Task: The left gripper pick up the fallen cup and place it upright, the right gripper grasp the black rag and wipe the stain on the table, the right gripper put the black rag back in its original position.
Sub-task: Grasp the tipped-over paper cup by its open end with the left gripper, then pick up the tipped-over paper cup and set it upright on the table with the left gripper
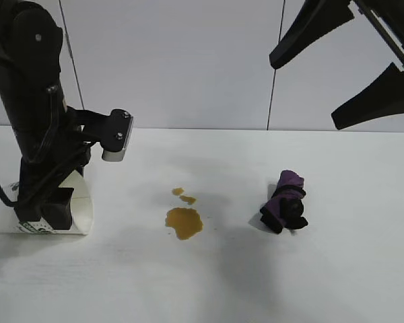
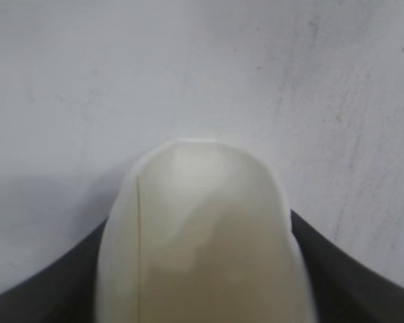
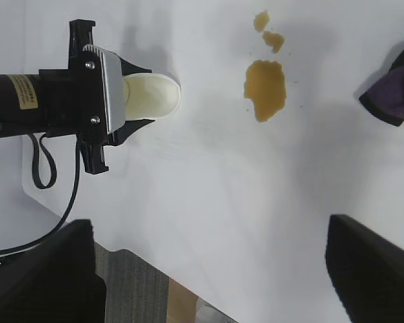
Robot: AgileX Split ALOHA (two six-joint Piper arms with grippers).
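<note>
Left claw: the black left claw [image 1: 50,214] points straight down over the white textured paper cup [image 1: 79,202], a finger on each side of its wall; the cup's mouth looks pressed into an oval in the left wrist view, so it reads as pinching the cup.
Cup: it lies on its side at the left of the plain white bench [image 1: 209,282], its long axis level along the bench, open mouth toward the amber-brown stain [image 1: 184,222].
Why: a grip across the side wall suits tipping it upright, judging by the task.
Right claw: the black long-fingered right claw [image 1: 343,74] hangs high at the right, fingers spread, holding nothing, waiting.
Rag: the small bunched black and purple rag [image 1: 286,202] rests right of the stain, apart from it.
</note>
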